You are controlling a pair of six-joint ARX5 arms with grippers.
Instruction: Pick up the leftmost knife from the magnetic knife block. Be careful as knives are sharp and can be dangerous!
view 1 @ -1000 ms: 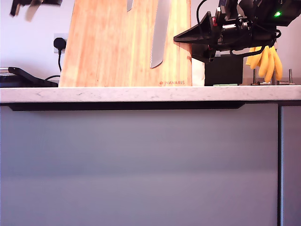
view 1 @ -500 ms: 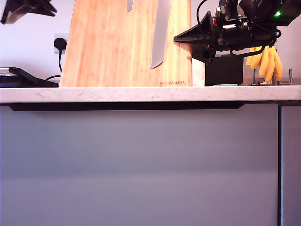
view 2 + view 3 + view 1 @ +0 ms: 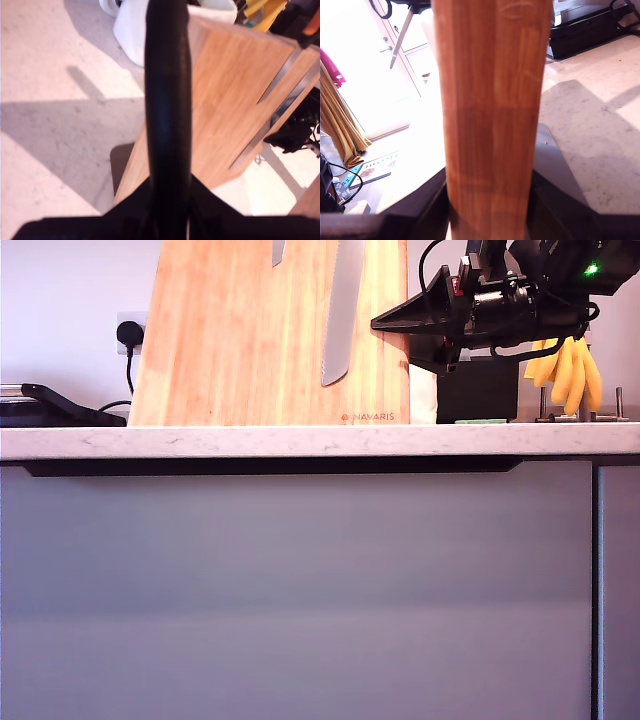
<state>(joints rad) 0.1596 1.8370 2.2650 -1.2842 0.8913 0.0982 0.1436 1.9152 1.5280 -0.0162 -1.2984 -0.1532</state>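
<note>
The magnetic knife block (image 3: 250, 350) stands upright on the counter, a tall bamboo slab. My second gripper (image 3: 400, 322) comes in from the exterior view's right and is shut on the block's side edge (image 3: 492, 125). On the block's face hang a long wide blade (image 3: 340, 310) and a short blade tip (image 3: 276, 252). My first gripper (image 3: 167, 205) is out of the exterior view. It hovers above the block (image 3: 230, 100), shut on a long black handle (image 3: 167, 90), the leftmost knife's. That knife's blade shows at the second wrist view's top left.
A black box (image 3: 478, 390) and hanging bananas (image 3: 565, 370) sit behind the second arm. A wall socket with a black plug (image 3: 128, 333) and a flat black object (image 3: 50, 405) are at the exterior view's left. A white jug (image 3: 132, 30) stands beyond the block.
My first gripper rose and slid off the exterior view's top left corner and no longer shows there. The block shifted very slightly toward that view's right. The second arm held still.
</note>
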